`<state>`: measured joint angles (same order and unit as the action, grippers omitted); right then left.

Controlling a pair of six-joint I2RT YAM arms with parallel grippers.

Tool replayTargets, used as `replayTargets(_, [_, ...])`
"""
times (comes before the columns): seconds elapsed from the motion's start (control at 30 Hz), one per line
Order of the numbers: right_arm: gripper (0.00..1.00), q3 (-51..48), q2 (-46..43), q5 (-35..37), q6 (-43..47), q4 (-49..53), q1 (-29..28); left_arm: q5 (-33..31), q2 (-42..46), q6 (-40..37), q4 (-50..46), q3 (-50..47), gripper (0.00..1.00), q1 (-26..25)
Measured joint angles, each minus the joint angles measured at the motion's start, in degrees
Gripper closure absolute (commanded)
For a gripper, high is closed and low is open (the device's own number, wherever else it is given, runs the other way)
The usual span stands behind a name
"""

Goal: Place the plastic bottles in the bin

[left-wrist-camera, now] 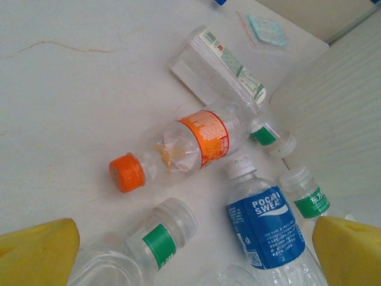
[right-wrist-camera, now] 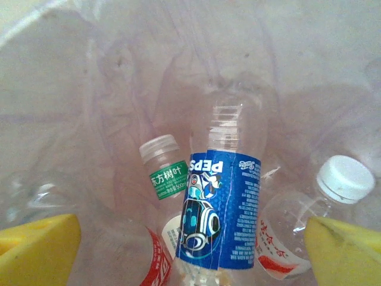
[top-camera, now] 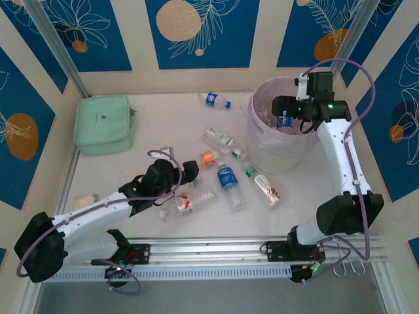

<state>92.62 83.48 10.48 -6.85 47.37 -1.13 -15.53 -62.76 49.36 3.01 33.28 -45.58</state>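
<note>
The bin (top-camera: 262,140) stands at the back right of the table. My right gripper (top-camera: 288,116) hangs open over its mouth. In the right wrist view a blue Pepsi-labelled bottle (right-wrist-camera: 223,208) is tilted in the bin between my spread fingers (right-wrist-camera: 36,250), touching neither pad, among other bottles (right-wrist-camera: 164,173). Several plastic bottles lie on the table: orange-capped (left-wrist-camera: 190,146), blue Pocari (left-wrist-camera: 268,229), green-labelled (left-wrist-camera: 158,235), red-labelled (top-camera: 186,204) and one far back (top-camera: 215,99). My left gripper (left-wrist-camera: 196,238) is open low above them, holding nothing.
A mint-green pouch (top-camera: 103,123) lies at the back left. A small flat clear packet (left-wrist-camera: 268,30) rests near the bin's wall (left-wrist-camera: 339,113). Patterned walls close the table on three sides, and a metal rail (top-camera: 209,252) runs along the near edge.
</note>
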Motion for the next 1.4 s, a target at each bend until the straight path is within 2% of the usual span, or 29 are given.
replayTargets(0.17, [0.03, 0.8, -6.3, 0.0, 0.6, -0.4, -1.2, -0.4, 0.0, 0.7, -2.0, 0.3, 0.0, 0.7])
replayTargets(0.27, [0.04, 1.5, -10.7, -0.8, 1.1, -1.4, -4.0, -1.2, 0.0, -0.7, -5.6, 2.0, 0.0, 1.0])
replayTargets(0.4, [0.04, 4.7, -13.1, -2.2, 2.7, -3.3, -11.4, -1.7, 0.0, -3.4, -9.7, 4.5, 0.0, 1.3])
replayTargets(0.53, [0.05, 9.0, -9.5, -1.8, 7.1, -4.1, -21.0, -1.4, 0.5, -5.4, -12.9, 4.9, 0.0, 1.6])
replayTargets(0.67, [0.04, 15.6, 1.5, 1.8, 14.1, -4.5, -29.8, 0.1, 1.7, -7.0, -15.5, 4.9, 0.0, 1.6])
replayTargets(0.77, [0.04, 21.9, 13.6, 3.7, 17.5, -4.2, -32.5, 1.9, 2.9, -7.8, -16.2, 4.9, 0.0, 1.7])
replayTargets(0.97, [0.03, 37.2, 38.6, 10.5, 20.9, -3.1, -32.3, 5.7, 3.8, -8.0, -16.6, 4.0, 0.0, 1.7])
replayTargets(1.17, [0.02, 58.1, 60.0, 16.9, 22.2, -1.4, -31.4, 7.3, 5.3, -8.3, -17.9, 2.4, 0.0, 1.7])
replayTargets(1.23, [0.02, 61.6, 64.0, 17.8, 22.6, -2.3, -30.7, 7.6, 6.1, -8.4, -18.2, 2.3, 0.0, 1.7])
replayTargets(1.4, [0.02, 61.0, 67.6, 16.9, 24.1, -7.0, -27.9, 7.7, 8.2, -8.9, -18.8, 2.2, 0.0, 1.7])
